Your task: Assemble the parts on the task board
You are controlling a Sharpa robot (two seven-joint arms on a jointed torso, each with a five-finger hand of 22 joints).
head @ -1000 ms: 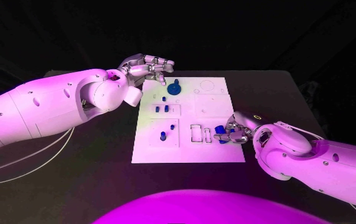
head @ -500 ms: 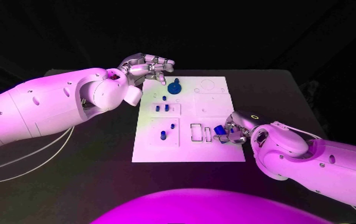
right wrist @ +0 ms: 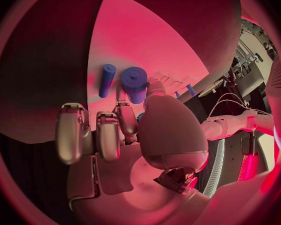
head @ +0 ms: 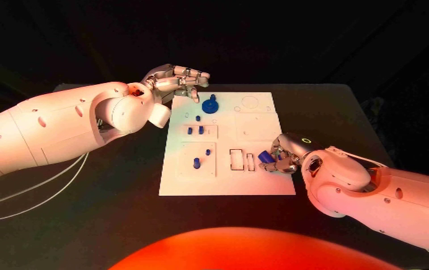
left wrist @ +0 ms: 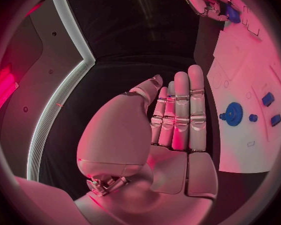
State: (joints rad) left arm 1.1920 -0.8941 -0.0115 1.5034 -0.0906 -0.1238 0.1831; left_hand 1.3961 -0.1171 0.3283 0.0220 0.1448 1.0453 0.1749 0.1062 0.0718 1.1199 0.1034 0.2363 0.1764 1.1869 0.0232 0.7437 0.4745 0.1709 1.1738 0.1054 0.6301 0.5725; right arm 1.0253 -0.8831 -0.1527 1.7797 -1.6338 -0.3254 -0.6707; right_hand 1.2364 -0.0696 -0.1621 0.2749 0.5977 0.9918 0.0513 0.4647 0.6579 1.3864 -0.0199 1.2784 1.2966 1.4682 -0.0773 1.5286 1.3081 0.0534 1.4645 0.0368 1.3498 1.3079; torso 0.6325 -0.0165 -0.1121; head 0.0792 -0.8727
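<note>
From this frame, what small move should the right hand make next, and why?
Probably a slight lift or nudge of the blue part toward the open rectangular slots beside it. The right hand grips the part at the task board, right beside those slots; whether it is seated I cannot tell. The left hand hovers near the blue gear, holding nothing.

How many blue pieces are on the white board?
9 that I can see: a gear at the far end, two tiny pieces beside it, two blocks nearer, two pegs nearer still, and two pieces at the right hand. More may hide under it.
</note>
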